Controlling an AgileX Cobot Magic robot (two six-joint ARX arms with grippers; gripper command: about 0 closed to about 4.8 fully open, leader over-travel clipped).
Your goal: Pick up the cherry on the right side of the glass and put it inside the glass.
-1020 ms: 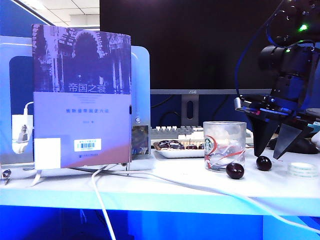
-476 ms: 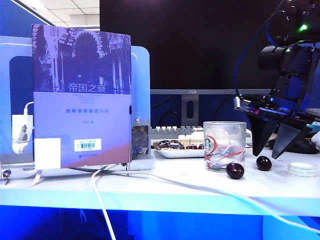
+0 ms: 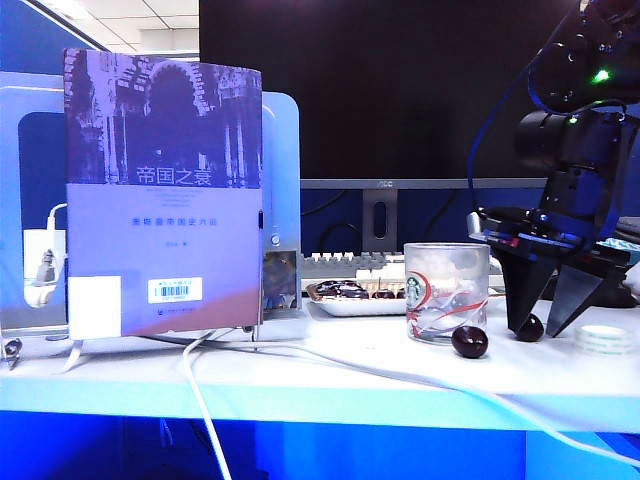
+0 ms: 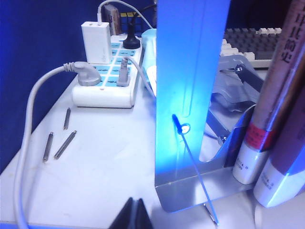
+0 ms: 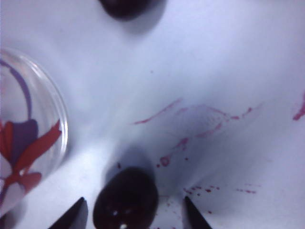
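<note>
Two cherries lie on the white table [image 3: 300,385], toward its front edge on the right. The nearer, more maroon cherry [image 3: 469,341] sits in front of the glass [image 3: 447,291], just beside its base. The cherry [image 3: 529,327] of the task, small and near-black, lies on the table to the right of the glass and a little farther back. The right gripper [image 3: 548,328] hangs over it, pointing down, its two dark fingers spread with the cherry low between them; the left finger hides part of the fruit. In the right wrist view the cherry [image 5: 126,202] shows between the two fingertips [image 5: 74,215], with a gap on each side, so the fingers are apart and not pinching it. Red juice streaks [image 5: 190,119] mark the table around it, and the rim of the glass [image 5: 33,138] stands close by.

A roll of tape [image 3: 606,339] lies on the right. Behind the glass sits a small tray [image 3: 345,305] of dark fruit, then a keyboard [image 3: 340,265] and a monitor [image 3: 370,90]. On the left a book [image 3: 165,190] stands upright in a metal bookend [image 3: 285,180].

The left gripper [image 4: 133,217] shows only as dark fingertips pressed together at the edge of the left wrist view, near a power strip [image 4: 107,81].
</note>
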